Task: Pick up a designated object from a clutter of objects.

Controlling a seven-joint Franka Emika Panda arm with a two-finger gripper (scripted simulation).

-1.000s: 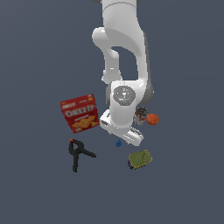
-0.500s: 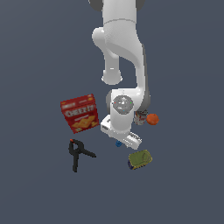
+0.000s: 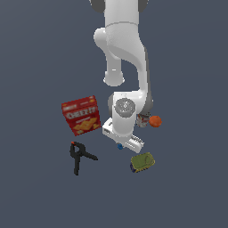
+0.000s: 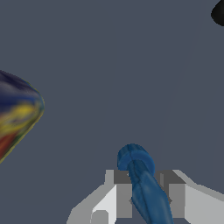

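The designated object (image 4: pixel 146 192), a long bright-blue piece with a round end, lies between the two fingers of my gripper (image 4: pixel 149 186), and both grey pads press against its sides. From the exterior view only a blue speck of the designated object (image 3: pixel 119 146) shows under the white hand, where my gripper (image 3: pixel 121 143) points down at the floor. I cannot tell whether the piece is off the surface. The clutter of objects surrounds it: red Cheez-It box (image 3: pixel 81 115), black clamp (image 3: pixel 79 156), yellow-green tin (image 3: pixel 142 162), orange ball (image 3: pixel 155 121).
A small can (image 3: pixel 143 119) stands behind the arm, next to the ball. The tin (image 4: pixel 17 116) looms close beside the gripper in the wrist view. The clamp's dark edge (image 4: pixel 218 12) shows in one corner.
The arm has come down over the blue piece. The hand now sits low, just above the floor, with its fingers around the piece.
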